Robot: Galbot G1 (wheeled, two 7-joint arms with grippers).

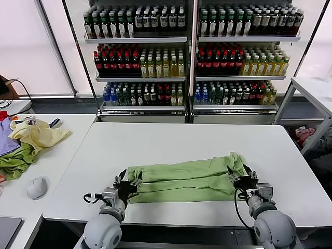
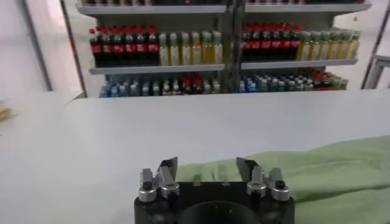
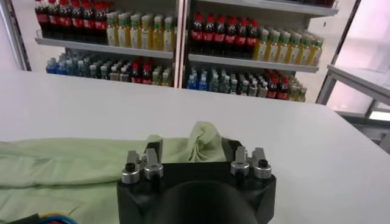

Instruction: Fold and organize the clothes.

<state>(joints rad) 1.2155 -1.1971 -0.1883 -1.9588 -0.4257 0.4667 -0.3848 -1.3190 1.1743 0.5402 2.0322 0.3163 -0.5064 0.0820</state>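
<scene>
The light green shirt (image 1: 187, 180) lies folded into a long strip across the near part of the white table (image 1: 187, 140). My left gripper (image 1: 128, 181) sits at the strip's left end with its jaws open, and the cloth edge lies between the fingertips (image 2: 167, 169); the shirt (image 2: 341, 167) runs off to one side in the left wrist view. My right gripper (image 1: 239, 174) sits at the strip's right end, open, with a bunched bit of the shirt (image 3: 204, 137) between its fingers (image 3: 154, 148). The buttons and the printed graphic are hidden.
A side table on the left holds a pale yellow garment (image 1: 39, 136), a darker green one (image 1: 15, 163), a purple one (image 1: 6, 139) and a grey mouse (image 1: 36, 188). Bottle shelves (image 1: 187, 57) stand behind the table. Another white table (image 1: 311, 85) stands at the far right.
</scene>
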